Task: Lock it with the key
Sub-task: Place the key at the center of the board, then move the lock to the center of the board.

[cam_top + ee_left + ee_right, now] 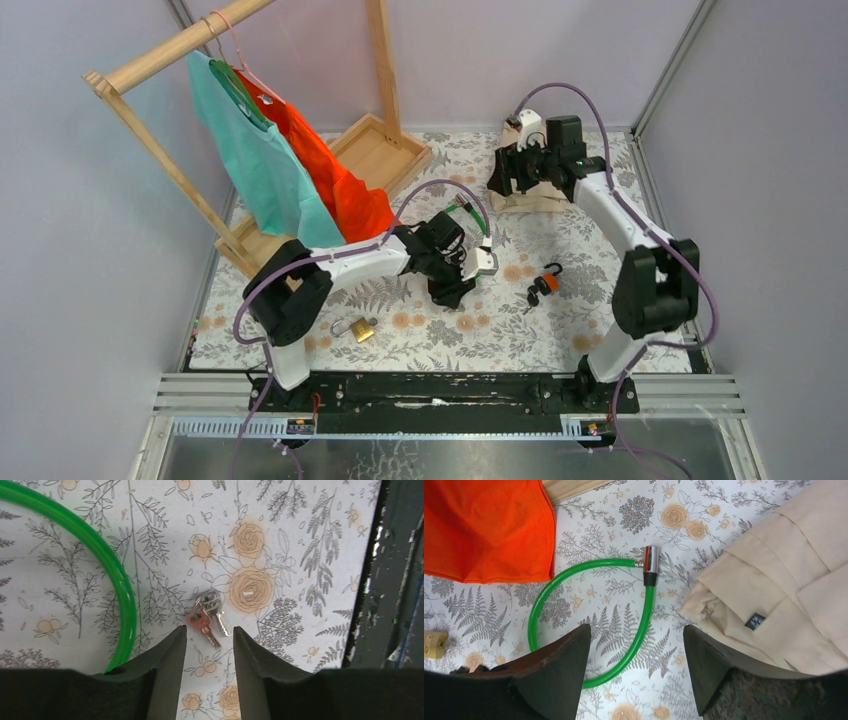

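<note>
Left gripper: fingers spread, nothing between them, hanging over mid-desk. The key bunch, one red-headed key and one silver on a ring, lies flat on the floral cover just past the fingertips. It is hidden under the arm in the top view. The green cable lock curves just left of the keys.

Right gripper: also spread and empty, at the far edge beside a folded beige garment.

A brass padlock sits near the near-left corner and a black-and-orange lock right of centre. Cannot tell which lock is meant.

Risks:
- The keys are thin and flat, so the fingers may skid over them or push them away.
- A pinch on the ring or the blade leaves the key dangling, useless for insertion.
- The cable could snag.
</note>
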